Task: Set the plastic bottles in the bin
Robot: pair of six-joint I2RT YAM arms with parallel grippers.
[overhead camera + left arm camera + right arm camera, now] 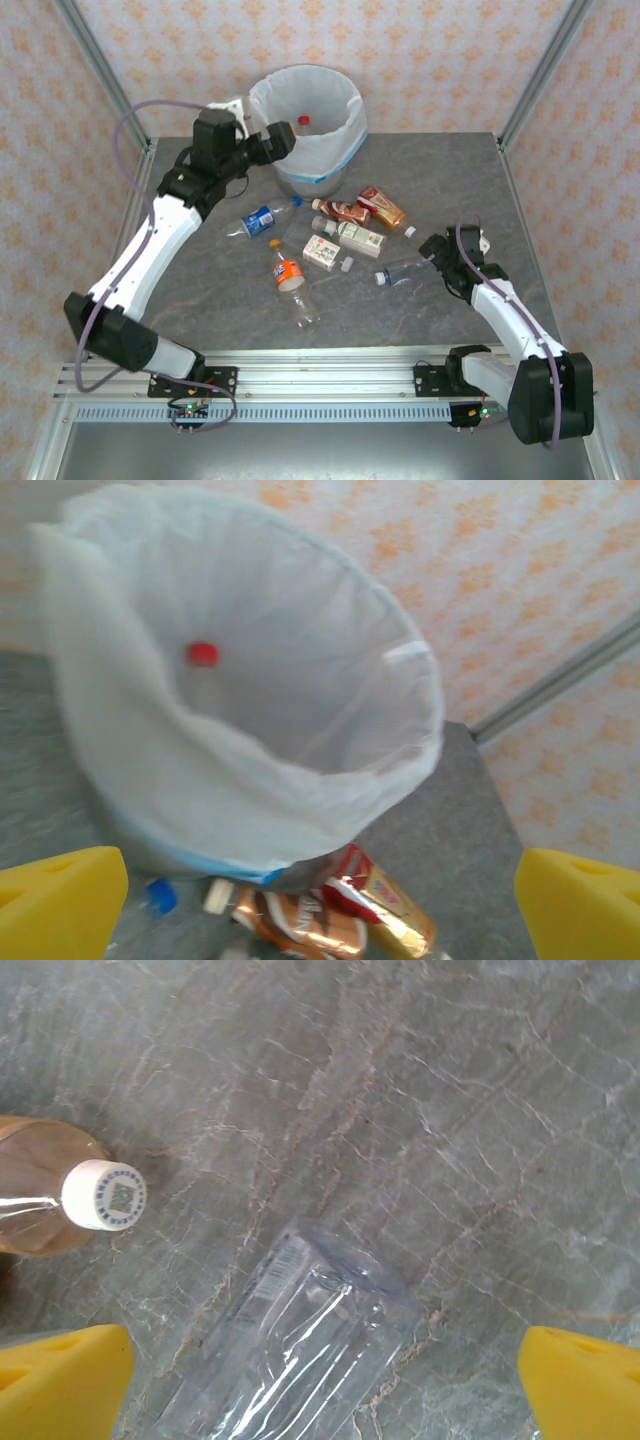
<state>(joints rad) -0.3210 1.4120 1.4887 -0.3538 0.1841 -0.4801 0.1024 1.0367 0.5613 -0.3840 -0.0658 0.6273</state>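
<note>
Beside the bin, left gripper wide, right gripper over clear bottle

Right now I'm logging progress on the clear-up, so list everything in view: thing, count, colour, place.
bin: one, white liner with blue band, far centre of table
bottle in bin: one, clear, red cap, inside
bottles on table: seven, lying between bin and arms: blue-label, orange-label, brown, red-gold, white-green, white-red, clear
table: one, grey marbled
left gripper: one, yellow-fingered, open, at bin's rim
right gripper: one, yellow-fingered, open, over the clear bottle
</note>
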